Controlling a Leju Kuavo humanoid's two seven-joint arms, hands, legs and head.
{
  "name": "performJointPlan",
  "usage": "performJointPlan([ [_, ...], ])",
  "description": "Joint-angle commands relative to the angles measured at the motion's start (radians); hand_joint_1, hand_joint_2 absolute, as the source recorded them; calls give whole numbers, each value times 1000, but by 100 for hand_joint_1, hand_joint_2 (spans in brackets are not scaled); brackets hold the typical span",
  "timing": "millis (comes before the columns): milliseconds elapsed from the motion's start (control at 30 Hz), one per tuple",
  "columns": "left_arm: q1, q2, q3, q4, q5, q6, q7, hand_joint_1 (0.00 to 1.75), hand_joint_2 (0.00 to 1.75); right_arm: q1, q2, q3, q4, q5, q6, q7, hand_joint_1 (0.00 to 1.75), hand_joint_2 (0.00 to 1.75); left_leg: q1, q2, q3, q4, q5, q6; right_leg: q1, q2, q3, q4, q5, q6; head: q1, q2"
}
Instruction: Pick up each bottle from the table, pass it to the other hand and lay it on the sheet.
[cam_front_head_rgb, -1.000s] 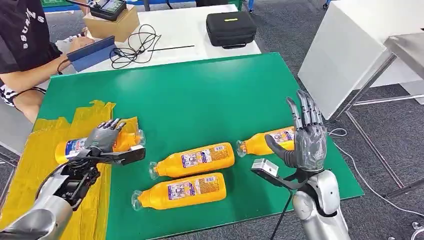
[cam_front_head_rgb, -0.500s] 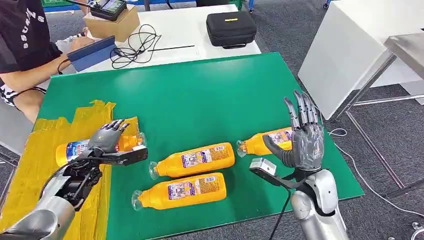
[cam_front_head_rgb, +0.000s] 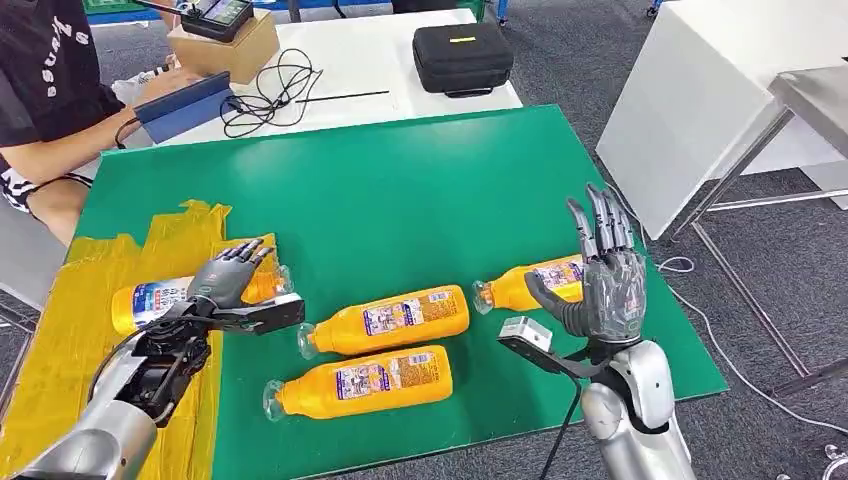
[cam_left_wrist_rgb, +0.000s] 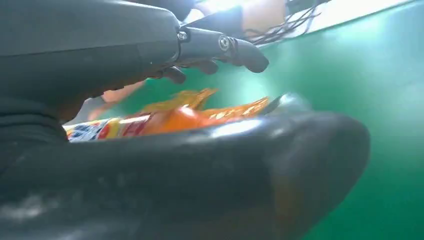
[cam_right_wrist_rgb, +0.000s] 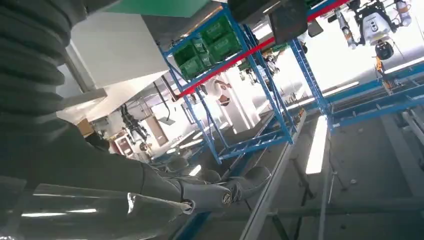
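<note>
Orange plastic bottle (cam_front_head_rgb: 165, 295) laid on yellow sheet (cam_front_head_rgb: 70, 330); left robot hand (cam_front_head_rgb: 228, 281) spread, empty, above it. Right robot hand (cam_front_head_rgb: 604, 285) spread, empty. Next: bottle by right robot hand (cam_front_head_rgb: 525, 283) to be gripped.

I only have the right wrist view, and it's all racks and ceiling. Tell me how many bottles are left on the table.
Observer: Three lie on the green table: the near bottle, the middle bottle and the far-right bottle.
Operator: Report the sheet.
Observer: The yellow sheet has a fourth bottle lying on it.
Operator: Now the left hand.
Observer: The left hand hovers over the fourth bottle's neck end, fingers apart, holding nothing.
</note>
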Motion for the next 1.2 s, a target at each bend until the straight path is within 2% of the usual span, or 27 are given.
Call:
performJointPlan([
  [33,8,7,-24,-62,24,-17,-17,0,0,-12,-7,-5,42,-10,-2,4,0,175,2,2,3,1,-2,-3,3,0,4,-1,-1,-2,0,0],
  [167,9,7,-23,-65,29,-16,-21,0,0,-12,-7,-5,42,-9,-2,4,0,175,2,2,3,1,-3,-3,3,0,4,-1,-2,-2,0,0],
  [267,28,8,-22,-91,85,-12,-64,0,0,-23,-22,-18,42,20,40,20,0,175,3,3,4,1,-3,-3,3,1,5,-1,-2,-3,0,0],
  [300,63,7,-14,-146,137,22,-80,0,0,-68,-77,-59,81,58,112,14,0,175,2,2,2,1,-2,-2,2,1,3,0,-1,-2,0,0],
  [467,84,10,-16,-182,160,24,-100,0,0,-87,-97,-81,104,79,129,10,0,175,1,2,2,0,-1,-2,1,1,2,-1,-1,-1,0,0],
  [533,104,2,3,-224,212,50,-139,0,0,-92,-135,-77,110,160,165,33,0,175,2,2,2,1,-2,-2,2,0,3,-1,-1,-2,0,0],
  [633,189,-11,52,-386,369,72,-237,0,0,-123,-184,-105,153,189,228,17,0,175,2,3,2,1,-3,-2,2,2,3,-1,-1,-2,0,0],
  [667,233,-20,74,-467,454,67,-277,0,175,-145,-200,-108,183,199,241,-3,0,175,1,3,2,0,-2,-2,1,2,2,-1,-1,-1,0,0],
  [767,311,-38,101,-621,590,48,-319,0,175,-199,-265,-73,287,272,289,-20,0,175,1,4,1,1,-2,-1,1,3,2,-1,0,-1,0,0],
  [867,378,-51,111,-732,688,9,-357,0,175,-213,-295,-55,362,260,345,-42,0,175,3,6,3,2,-4,-2,3,4,4,-1,-1,-2,0,0],
  [967,398,-53,112,-760,698,16,-370,0,175,-259,-306,-40,450,210,474,-45,0,175,3,4,3,1,-4,-3,3,3,4,-2,-1,-2,0,0],
  [1200,393,-51,113,-756,699,16,-371,0,175,-274,-310,-38,467,209,478,-45,0,175,2,3,3,1,-3,-3,3,1,4,-1,-1,-2,0,0],
])
